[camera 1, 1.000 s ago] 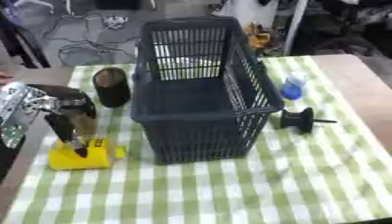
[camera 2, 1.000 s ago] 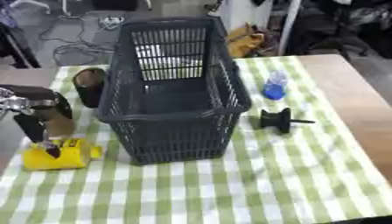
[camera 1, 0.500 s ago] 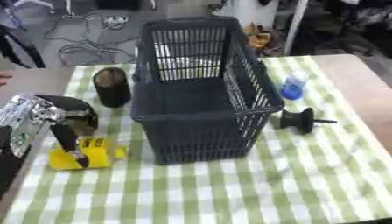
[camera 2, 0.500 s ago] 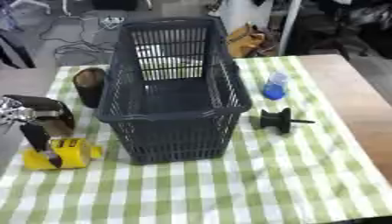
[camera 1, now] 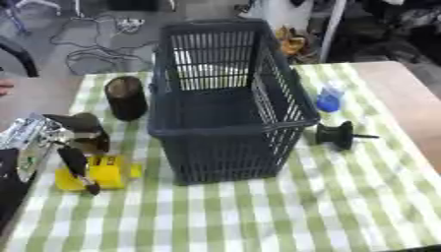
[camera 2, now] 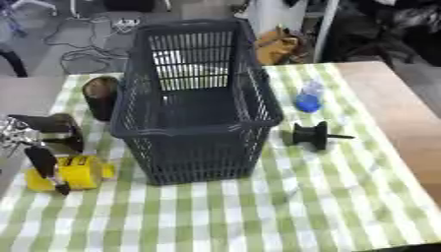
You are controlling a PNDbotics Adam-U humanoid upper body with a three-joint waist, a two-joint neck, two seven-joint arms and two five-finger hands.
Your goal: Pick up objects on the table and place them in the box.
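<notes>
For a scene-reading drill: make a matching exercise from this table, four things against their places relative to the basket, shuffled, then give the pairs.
Things:
1. yellow object
2. dark cylinder
3. blue bottle
4. black spool

Places:
A. right of the basket, far end
B. left of the basket, near end, under the left hand
C. right of the basket, near end
D. left of the basket, far end

Pairs: 1-B, 2-D, 3-A, 4-C

The left hand [camera 1: 73, 147] has come down, its fingers now over the yellow object [camera 1: 105, 172].
</notes>
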